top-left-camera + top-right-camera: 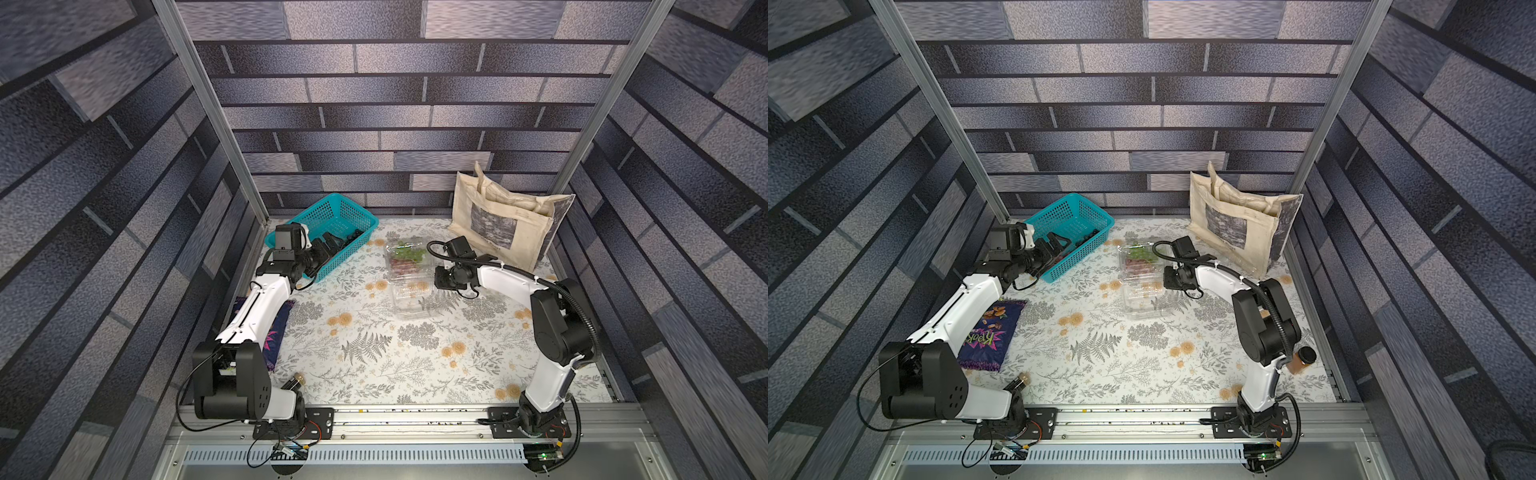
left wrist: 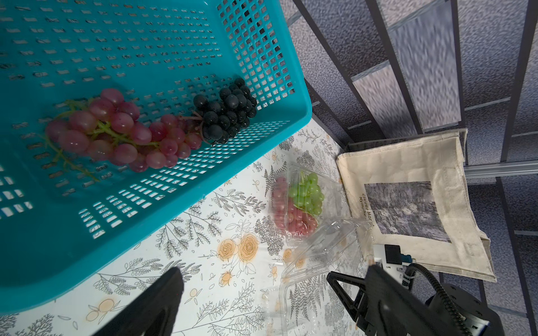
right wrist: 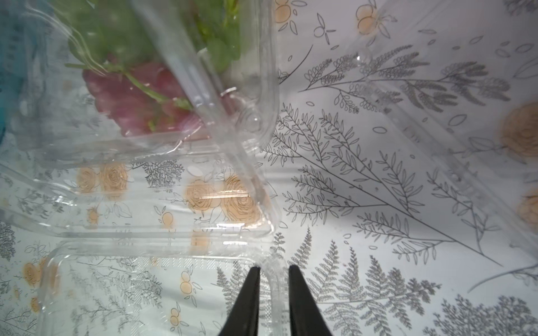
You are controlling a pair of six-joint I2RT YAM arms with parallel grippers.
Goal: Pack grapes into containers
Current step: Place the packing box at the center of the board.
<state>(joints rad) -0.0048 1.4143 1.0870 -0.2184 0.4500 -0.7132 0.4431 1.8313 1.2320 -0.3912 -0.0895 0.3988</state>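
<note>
A red bunch of grapes (image 2: pixel 116 131) and a black bunch (image 2: pixel 227 113) lie in the teal basket (image 1: pixel 332 212). My left gripper (image 2: pixel 267 293) hangs open over the basket's near rim, with nothing between its fingers; both top views show it there (image 1: pixel 332 244). A clear container (image 1: pixel 405 257) at mid-table holds a green bunch (image 2: pixel 308 195) on top of a red bunch (image 2: pixel 294 224). Just in front of it stands an empty clear container (image 1: pixel 411 297). My right gripper (image 3: pixel 275 279) is part open around that empty container's corner rim (image 3: pixel 273 261), one finger on each side.
A beige tote bag (image 1: pixel 507 220) leans at the back right, with more clear plastic (image 1: pixel 1237 262) lying at its foot. A purple snack bag (image 1: pixel 992 332) lies under my left arm. A brown bottle (image 1: pixel 1302 359) stands behind my right arm.
</note>
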